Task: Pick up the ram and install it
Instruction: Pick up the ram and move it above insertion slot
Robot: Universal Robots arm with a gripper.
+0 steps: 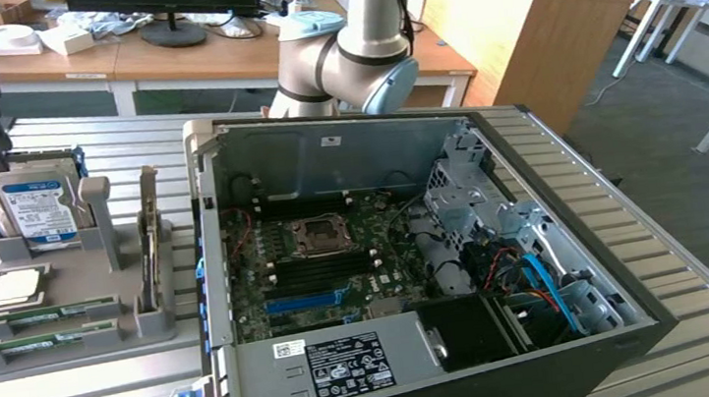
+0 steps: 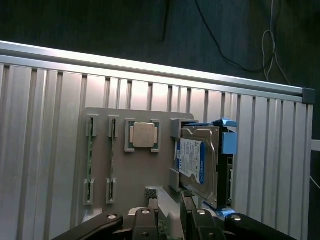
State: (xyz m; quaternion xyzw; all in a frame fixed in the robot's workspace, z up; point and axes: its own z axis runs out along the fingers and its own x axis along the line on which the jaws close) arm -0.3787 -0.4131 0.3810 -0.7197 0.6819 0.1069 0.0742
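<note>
- Ram (image 1: pixel 50 312) lies untouched while the gripper (image 2: pixel 169 207) hangs over the grey tray (image 1: pixel 78 272), jaws partly open with nothing between them.
- Closest to the jaws is the tray's hard-drive end, where the blue-labelled hard drive (image 1: pixel 39 207) stands on edge.
- Midway along the tray, the square silver processor (image 1: pixel 17 285) sits flat in its recess.
- At the tray's opposite end is the ram, a green stick in a slot just beside the processor. A second green stick (image 1: pixel 42 341) lies parallel to it by the tray's edge.
- A thin card (image 1: pixel 152 235) stands upright along the tray's side nearest the open computer case (image 1: pixel 322 147), which sits just beside the tray.
- From where I stand, the reach looks like the step in hand. Doing it well means centring the jaws over one stick's middle, lined up to close across its thin faces and not its ends.
- Coming down plumb looks wise. Brackets on the tray hold each stick at both ends, and a skewed descent risks nudging the neighbouring stick or the processor.
</note>
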